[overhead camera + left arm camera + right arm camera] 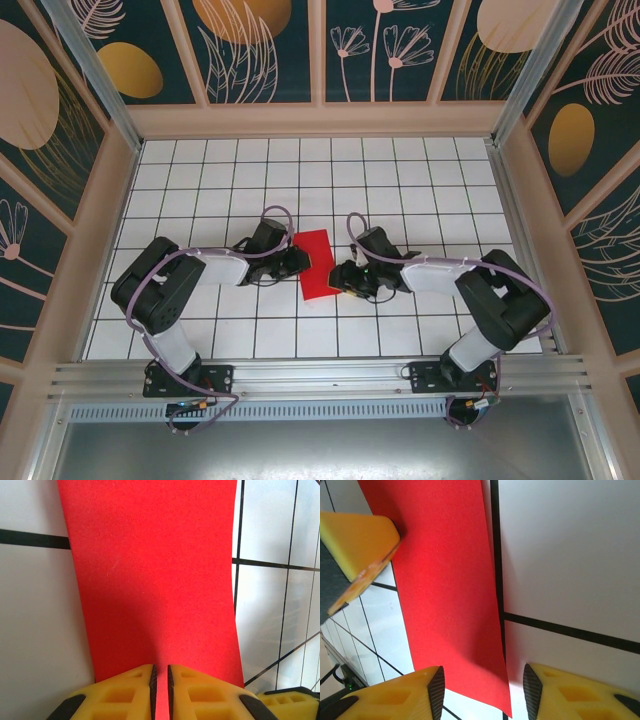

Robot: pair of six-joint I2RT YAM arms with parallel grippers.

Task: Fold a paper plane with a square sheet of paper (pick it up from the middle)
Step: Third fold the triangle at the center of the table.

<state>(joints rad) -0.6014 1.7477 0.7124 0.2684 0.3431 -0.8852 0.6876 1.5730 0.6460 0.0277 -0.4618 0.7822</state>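
The square sheet of paper (316, 263), bright red, lies as a narrow rectangle on the white grid between my two grippers. My left gripper (302, 262) is at its left edge. In the left wrist view the jaws (160, 669) are pressed almost together on the red paper (155, 575), which stretches away in front of them. My right gripper (339, 277) is at the strip's lower right. Its jaws (484, 692) stand open, straddling the paper's near corner (445, 580) without touching it. The paper plane is out of view.
The white gridded table (420, 190) is walled by wooden panels (320, 118) at the back and sides. A metal rail (320, 375) with both arm bases runs along the near edge. A yellow finger of the left gripper (355, 542) rests at the paper's left edge.
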